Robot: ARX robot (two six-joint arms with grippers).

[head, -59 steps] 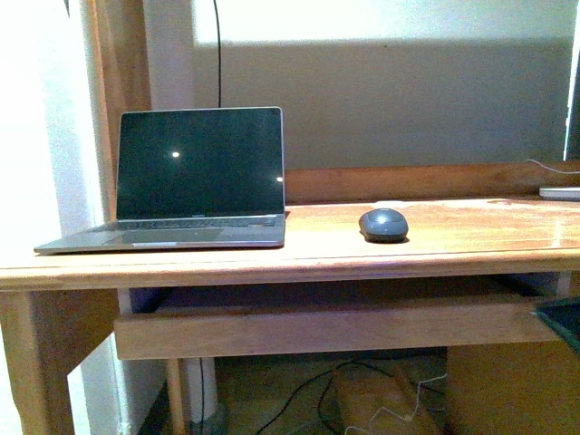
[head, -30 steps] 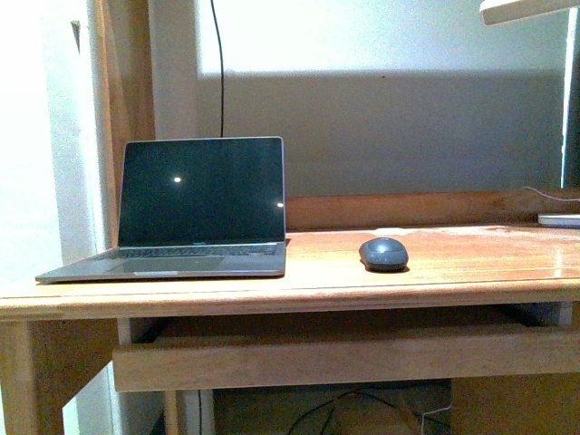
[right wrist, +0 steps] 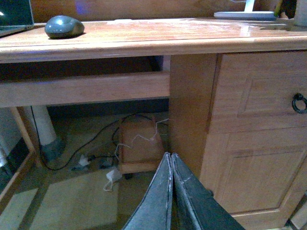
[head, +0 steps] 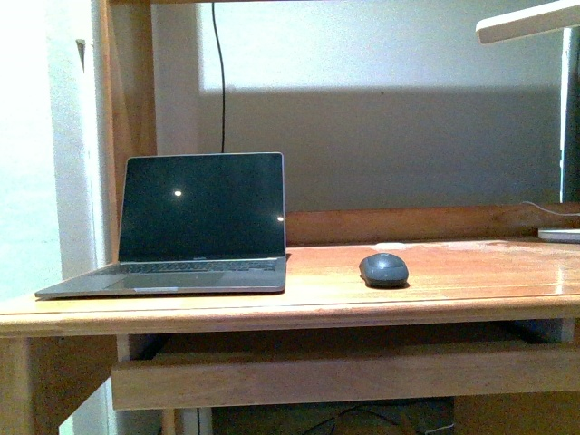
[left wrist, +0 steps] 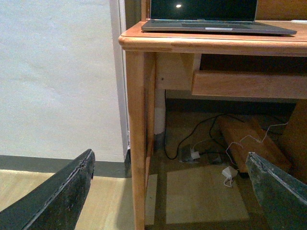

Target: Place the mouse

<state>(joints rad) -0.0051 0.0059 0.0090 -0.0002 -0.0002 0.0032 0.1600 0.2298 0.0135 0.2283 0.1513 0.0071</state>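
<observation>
The dark grey oval mouse (head: 384, 270) lies on the wooden desk top (head: 471, 272), to the right of the open laptop (head: 195, 222). It also shows in the right wrist view (right wrist: 64, 26) on the desk. Neither arm shows in the front view. My left gripper (left wrist: 170, 165) is open and empty, low in front of the desk's left leg (left wrist: 136, 139), below the desk top. My right gripper (right wrist: 170, 158) is shut with nothing between its fingers, low in front of the desk's drawer cabinet (right wrist: 259, 129), well below and away from the mouse.
A pull-out shelf (head: 344, 376) runs under the desk top. Cables and adapters (left wrist: 211, 158) and a wooden box (right wrist: 139, 143) lie on the floor under the desk. A white lamp base (head: 560, 235) stands at the desk's right; its head (head: 526, 20) hangs above.
The front view has risen: desk, laptop and mouse sit lower in the picture, and the lamp head has come into view at the top right. The mouse has not moved on the desk.
</observation>
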